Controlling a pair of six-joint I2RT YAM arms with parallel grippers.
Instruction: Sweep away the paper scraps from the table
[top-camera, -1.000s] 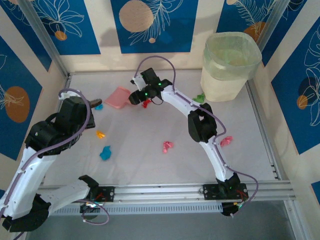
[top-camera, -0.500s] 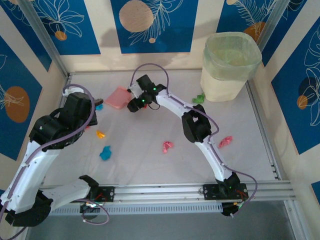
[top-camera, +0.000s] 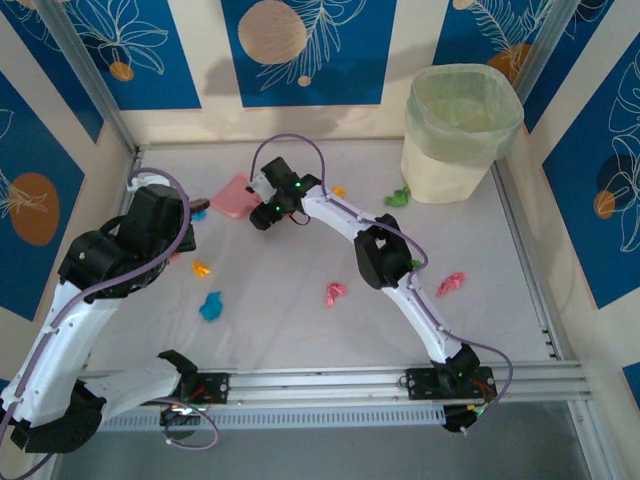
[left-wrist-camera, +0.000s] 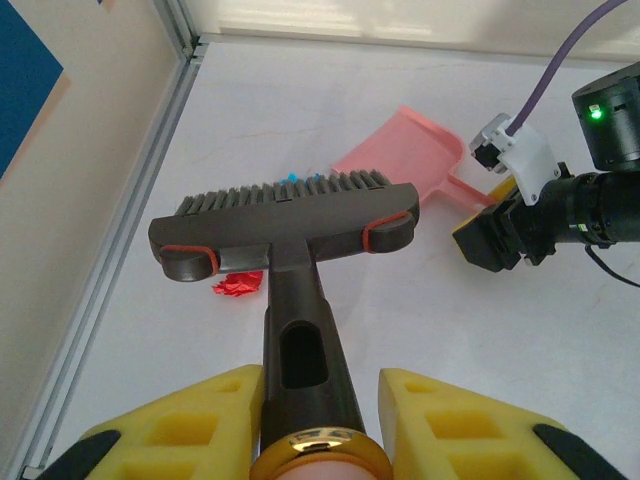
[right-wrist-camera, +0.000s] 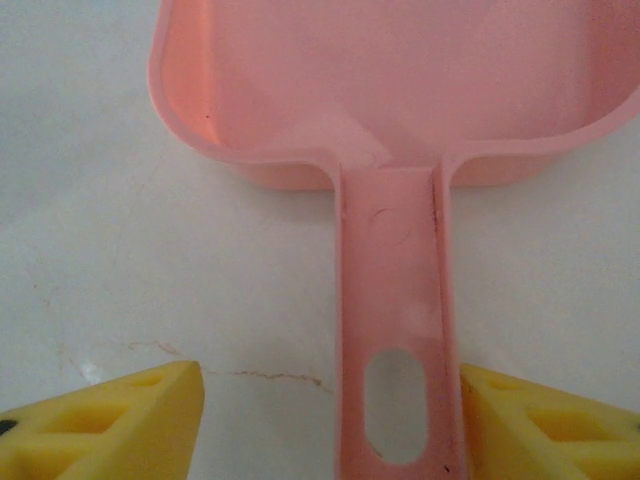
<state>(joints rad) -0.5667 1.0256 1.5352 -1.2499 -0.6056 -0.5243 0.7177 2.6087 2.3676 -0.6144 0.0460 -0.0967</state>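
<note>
Several small crumpled paper scraps (top-camera: 211, 305) are scattered across the white flat table (top-camera: 300, 335), one red scrap just near of the black bristle brush (left-wrist-camera: 285, 215). The brush handle is clamped by the left gripper (left-wrist-camera: 312, 405), bristles down for sweeping. The flat pink plastic dustpan (right-wrist-camera: 400, 90) handle is straddled, ungrasped, by the spread right gripper (right-wrist-camera: 328, 398), its arm stretched far-left.

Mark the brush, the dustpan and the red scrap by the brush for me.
brush (left-wrist-camera: 285, 220), left wrist view, middle of its head.
dustpan (right-wrist-camera: 392, 250), right wrist view, on its handle.
red scrap (left-wrist-camera: 238, 286), left wrist view, its centre.
</note>
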